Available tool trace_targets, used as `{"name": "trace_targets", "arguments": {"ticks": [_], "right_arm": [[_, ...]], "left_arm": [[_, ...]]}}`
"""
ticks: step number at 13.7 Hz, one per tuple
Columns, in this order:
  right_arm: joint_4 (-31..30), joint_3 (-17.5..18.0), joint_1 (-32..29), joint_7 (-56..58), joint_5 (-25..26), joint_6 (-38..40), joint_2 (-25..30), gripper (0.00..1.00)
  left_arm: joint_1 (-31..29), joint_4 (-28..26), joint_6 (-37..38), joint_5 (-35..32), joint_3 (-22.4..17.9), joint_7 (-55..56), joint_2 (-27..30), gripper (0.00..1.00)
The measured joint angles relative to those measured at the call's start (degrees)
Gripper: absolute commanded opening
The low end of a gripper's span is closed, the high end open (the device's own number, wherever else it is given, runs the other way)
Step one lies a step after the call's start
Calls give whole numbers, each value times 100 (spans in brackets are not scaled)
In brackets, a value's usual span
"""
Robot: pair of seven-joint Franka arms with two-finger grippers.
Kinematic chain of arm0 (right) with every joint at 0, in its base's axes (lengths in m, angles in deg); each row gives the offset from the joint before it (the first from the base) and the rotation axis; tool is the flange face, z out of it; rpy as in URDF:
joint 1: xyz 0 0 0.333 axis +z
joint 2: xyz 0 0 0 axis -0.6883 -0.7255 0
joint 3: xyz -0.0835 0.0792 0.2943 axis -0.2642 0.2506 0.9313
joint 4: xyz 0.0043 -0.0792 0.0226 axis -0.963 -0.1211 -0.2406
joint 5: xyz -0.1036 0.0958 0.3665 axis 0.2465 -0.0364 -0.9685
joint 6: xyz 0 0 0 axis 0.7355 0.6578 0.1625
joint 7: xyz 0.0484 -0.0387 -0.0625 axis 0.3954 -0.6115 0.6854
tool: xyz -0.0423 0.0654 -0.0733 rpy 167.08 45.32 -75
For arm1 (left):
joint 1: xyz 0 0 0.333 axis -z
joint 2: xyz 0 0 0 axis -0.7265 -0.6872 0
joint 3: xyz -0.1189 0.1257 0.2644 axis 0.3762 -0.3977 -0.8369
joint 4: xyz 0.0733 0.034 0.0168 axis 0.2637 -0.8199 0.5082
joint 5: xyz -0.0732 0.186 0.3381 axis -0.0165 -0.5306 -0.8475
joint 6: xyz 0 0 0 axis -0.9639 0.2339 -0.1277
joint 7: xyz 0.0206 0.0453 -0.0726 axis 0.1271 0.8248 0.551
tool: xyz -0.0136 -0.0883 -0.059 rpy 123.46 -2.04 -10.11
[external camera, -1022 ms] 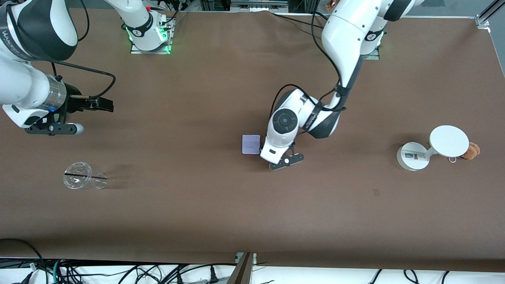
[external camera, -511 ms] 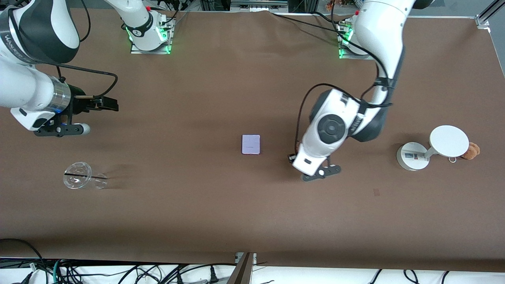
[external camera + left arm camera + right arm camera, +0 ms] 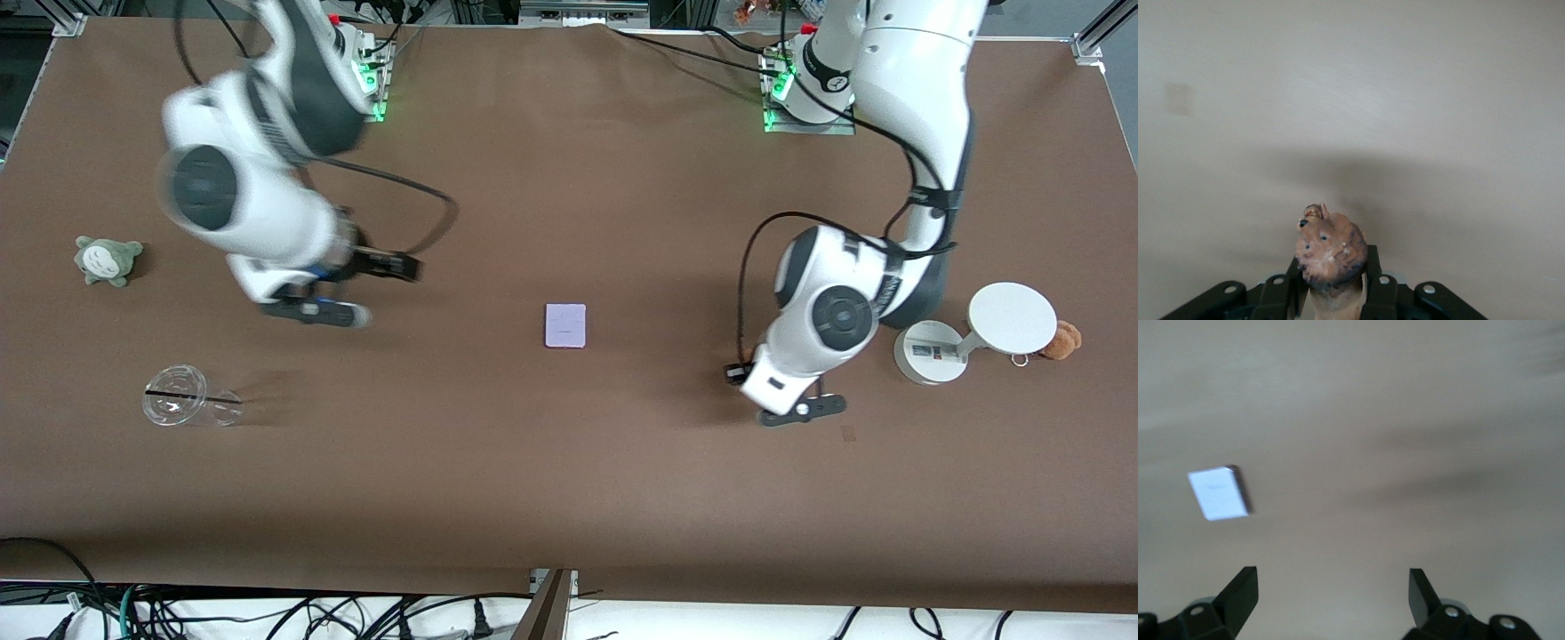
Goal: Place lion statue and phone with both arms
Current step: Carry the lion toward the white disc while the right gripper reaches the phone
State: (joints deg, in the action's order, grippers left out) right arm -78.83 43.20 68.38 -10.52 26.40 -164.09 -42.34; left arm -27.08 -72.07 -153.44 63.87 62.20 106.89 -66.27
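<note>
The phone [image 3: 565,325] is a flat pale lilac rectangle lying on the brown table near its middle. It also shows in the right wrist view [image 3: 1218,493]. My left gripper [image 3: 788,402] is over the table between the phone and the white stand. In the left wrist view it [image 3: 1331,267] is shut on the lion statue [image 3: 1330,250], a small brown-orange figurine with a darker mane. The lion statue is hidden under the hand in the front view. My right gripper [image 3: 298,292] is open and empty over the table, toward the right arm's end from the phone; its jaws [image 3: 1331,581] stand wide apart.
A white stand [image 3: 929,354] with a round head [image 3: 1012,317] is at the left arm's end, a brown plush bear [image 3: 1063,340] beside it. A grey-green plush toy [image 3: 108,259] and a clear cup [image 3: 187,398] on its side lie at the right arm's end.
My left gripper has moved from beside the phone toward the white stand with the lion statue. My right arm has swung toward the table's middle, uncovering the grey-green plush toy.
</note>
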Motion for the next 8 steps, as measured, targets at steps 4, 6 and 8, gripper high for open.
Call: {"name": "trace_targets", "arguments": {"ticks": [4, 6, 8], "right_arm": [[-11, 1, 830, -1065, 7, -1528, -1031, 100], [30, -12, 1141, -1253, 130, -2174, -1493, 100], [202, -22, 1373, -1352, 451, -2392, -1872, 100]], "left_arm": [[-881, -1153, -351, 0, -13, -1157, 717, 0], [-1156, -1536, -461, 0, -9, -1362, 922, 0], [-1258, -1782, -650, 0, -5, -1544, 973, 0]]}}
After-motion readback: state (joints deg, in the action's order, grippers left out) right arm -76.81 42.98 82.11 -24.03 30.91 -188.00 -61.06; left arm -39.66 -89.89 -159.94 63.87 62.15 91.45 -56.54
